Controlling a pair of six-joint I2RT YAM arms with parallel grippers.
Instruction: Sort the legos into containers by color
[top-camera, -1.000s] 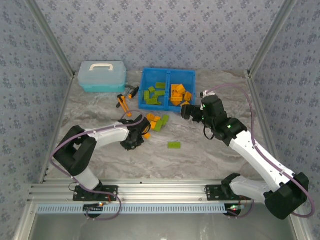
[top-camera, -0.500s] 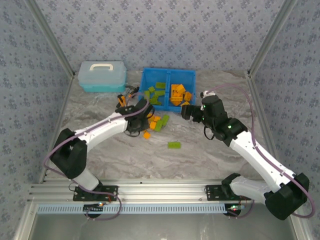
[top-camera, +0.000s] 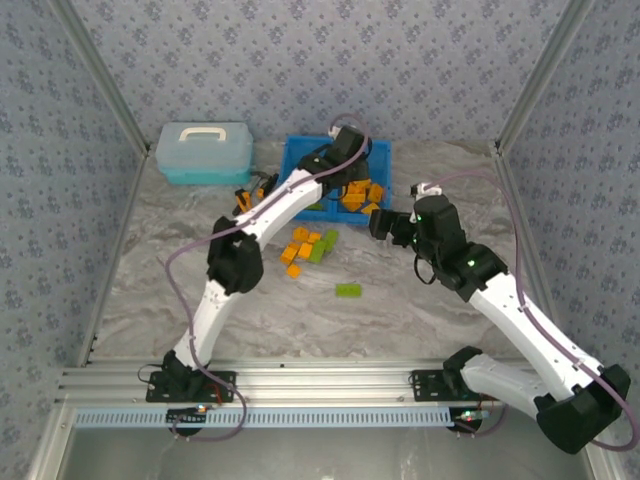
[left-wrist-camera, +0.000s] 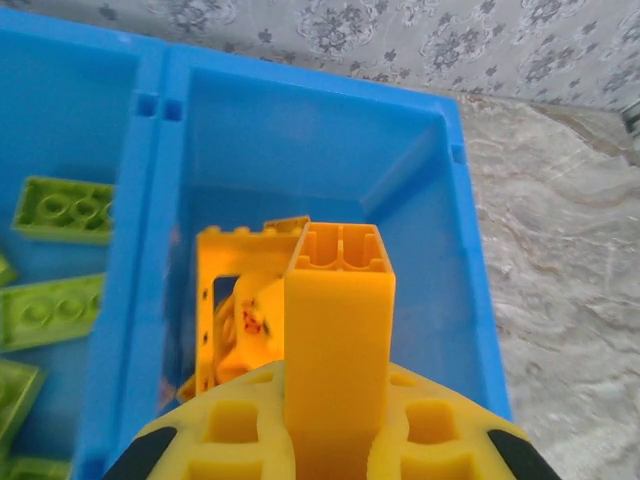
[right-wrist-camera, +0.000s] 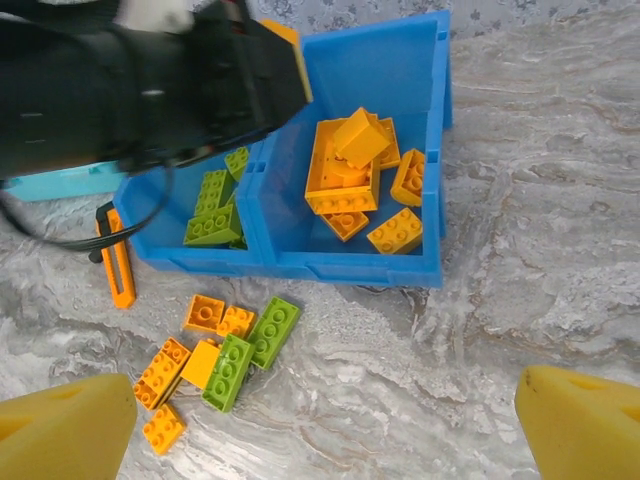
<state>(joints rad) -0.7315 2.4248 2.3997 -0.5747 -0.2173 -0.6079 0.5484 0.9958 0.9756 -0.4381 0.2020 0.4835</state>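
**Entry: left arm.** My left end effector (left-wrist-camera: 338, 432) was clamped on one orange brick (left-wrist-camera: 338, 330). It held the brick upright above the right compartment (left-wrist-camera: 300, 140) of the blue bin (right-wrist-camera: 350, 268), at the far side of the desk (top-camera: 420, 320).

**Entry: right arm.** My right end effector (top-camera: 383, 224) had its jaws wide apart and held nothing. It hung just near of the bin's right corner.

**Entry: stock.**
- Orange legos (right-wrist-camera: 350, 170) were heaped in the right compartment.
- Green legos (left-wrist-camera: 62, 208) lay in the left compartment (left-wrist-camera: 60, 100).
- A loose pile (right-wrist-camera: 225, 345) of both colours sat on the desk just near of the bin.
- One lone green brick (top-camera: 349, 290) lay nearer again, apart from the pile.

**Entry: hazards, as I judged them.**
- The centre wall (left-wrist-camera: 150, 250) was not far left of the brick, so a release with leftward drift could have dropped it among the green.
- Landing on the heap, the brick could have bounced over the rim.
- My arms were near each other at the bin, so reaching together risked a knock.

**Entry: surroundings.**
- The desk top was grey, marbled and smooth.
- The walls (top-camera: 300, 60) were papered in a blue-grey floral print.
- A pale blue lidded case (top-camera: 205, 152) stood far left.
- An orange-and-black hand tool (right-wrist-camera: 118, 265) lay just left of the bin.
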